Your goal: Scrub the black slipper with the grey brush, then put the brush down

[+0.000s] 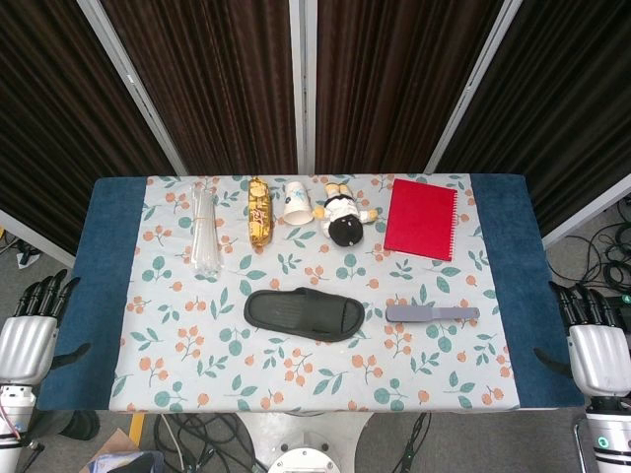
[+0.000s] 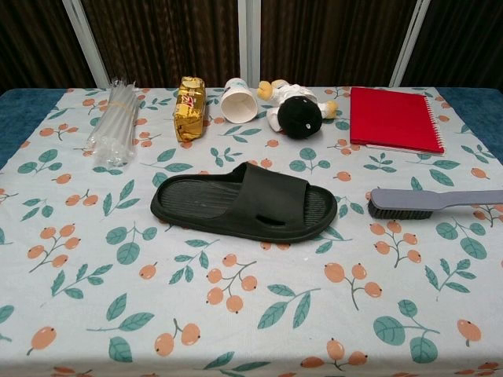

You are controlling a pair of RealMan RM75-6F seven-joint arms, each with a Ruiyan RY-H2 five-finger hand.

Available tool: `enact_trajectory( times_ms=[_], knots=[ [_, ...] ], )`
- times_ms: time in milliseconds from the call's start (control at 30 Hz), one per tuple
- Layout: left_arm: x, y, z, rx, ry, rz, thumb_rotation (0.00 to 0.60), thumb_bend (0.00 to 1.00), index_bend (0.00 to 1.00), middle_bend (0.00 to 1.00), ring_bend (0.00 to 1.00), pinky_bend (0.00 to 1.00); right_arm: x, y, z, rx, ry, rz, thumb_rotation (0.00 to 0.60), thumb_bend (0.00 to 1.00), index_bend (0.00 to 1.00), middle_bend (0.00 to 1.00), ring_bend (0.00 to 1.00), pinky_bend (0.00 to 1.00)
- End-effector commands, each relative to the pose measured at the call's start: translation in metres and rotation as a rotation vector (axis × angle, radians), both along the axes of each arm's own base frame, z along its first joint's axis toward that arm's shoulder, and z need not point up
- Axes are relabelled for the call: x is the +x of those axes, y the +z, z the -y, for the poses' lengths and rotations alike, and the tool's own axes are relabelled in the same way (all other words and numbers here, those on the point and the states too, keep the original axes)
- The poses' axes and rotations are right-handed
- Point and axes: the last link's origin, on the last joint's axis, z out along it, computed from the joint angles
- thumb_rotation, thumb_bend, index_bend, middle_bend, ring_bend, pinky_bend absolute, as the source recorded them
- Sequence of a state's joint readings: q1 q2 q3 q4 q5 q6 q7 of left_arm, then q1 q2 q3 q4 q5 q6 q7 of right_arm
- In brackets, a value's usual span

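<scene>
Nearest the robot, both hands hang off the table's front corners: the left hand (image 1: 28, 330) and the right hand (image 1: 595, 340) each hold nothing, fingers extended and apart, well clear of everything on the cloth. On the white tablecloth printed with green leaves and orange berries (image 2: 236, 314), the black rubber slide slipper (image 2: 244, 203) lies sole-down near the centre, its strap toward the right. Just to its right, apart from it, lies the grey long-handled brush with dark bristles (image 2: 432, 202), bristle head toward the slipper and handle pointing to the robot's right. Nothing has been picked up, so the scrub is not yet begun. Further back in a row lie a clear bundle of plastic straws (image 2: 110, 124), a gold foil packet (image 2: 189, 107), a white paper cup on its side (image 2: 238, 100), a small plush doll with a black head (image 2: 297, 112) and a red spiral-bound notebook (image 2: 395, 118). The likeliest trouble, as I judge it: the brush lies flat and low, so fingers may slide over the thin handle and push it off the right edge instead of lifting it; and the light slipper, unheld, could skid toward the back row under scrubbing strokes unless the left hand steadies it.
</scene>
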State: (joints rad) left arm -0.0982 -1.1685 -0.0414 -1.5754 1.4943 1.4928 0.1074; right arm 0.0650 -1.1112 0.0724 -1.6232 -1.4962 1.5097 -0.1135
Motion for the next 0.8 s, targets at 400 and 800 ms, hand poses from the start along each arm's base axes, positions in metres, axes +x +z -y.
enact_trajectory(
  times_ms=[400,800],
  knots=[
    [-0.002,-0.003,0.004,0.001,0.030,0.003,0.600,0.00,0.12,0.08,0.02,0.11,0.005,-0.007,0.013,0.086,0.016,-0.008,0.600,0.00,0.05,0.19,0.09,0.18],
    [-0.008,-0.006,0.010,-0.024,0.064,0.019,0.600,0.00,0.12,0.08,0.02,0.11,0.004,-0.055,0.102,0.377,-0.027,-0.068,0.600,0.00,0.22,0.32,0.20,0.25]
  ],
)
